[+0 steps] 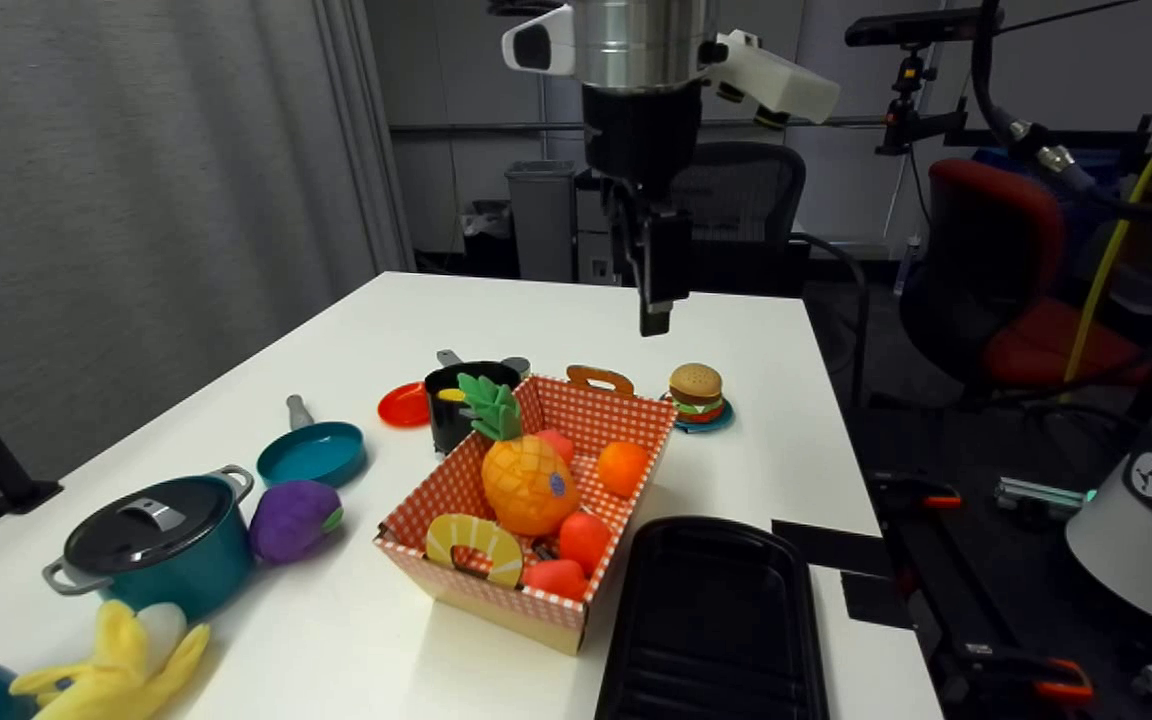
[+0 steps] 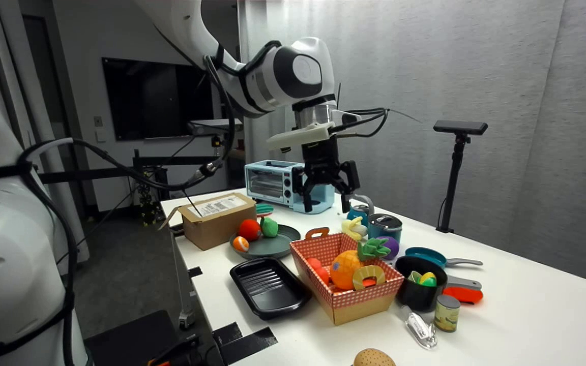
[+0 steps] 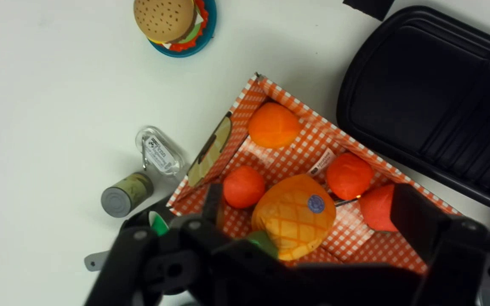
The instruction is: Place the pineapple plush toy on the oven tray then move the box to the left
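Fingers (image 3: 417, 221) spread, gripping nothing, raised above the tabletop (image 1: 556, 320). Pineapple plush toy (image 1: 524, 488): inside the box (image 2: 361, 310), among other toy fruits (image 3: 274, 126). Oven tray (image 1: 711, 600): just beside the box. Neither step appears complete; placement, then the leftward box move, remain outstanding.

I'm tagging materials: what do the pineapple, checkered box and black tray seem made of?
Pineapple plush toy: probably fabric, matte, with quilted-looking grid lines. Checkered box: seemingly cardboard, matte tan outside, thin flat walls. Oven tray: glossy, light catching its ridges; coated metal likely, plastic possible.
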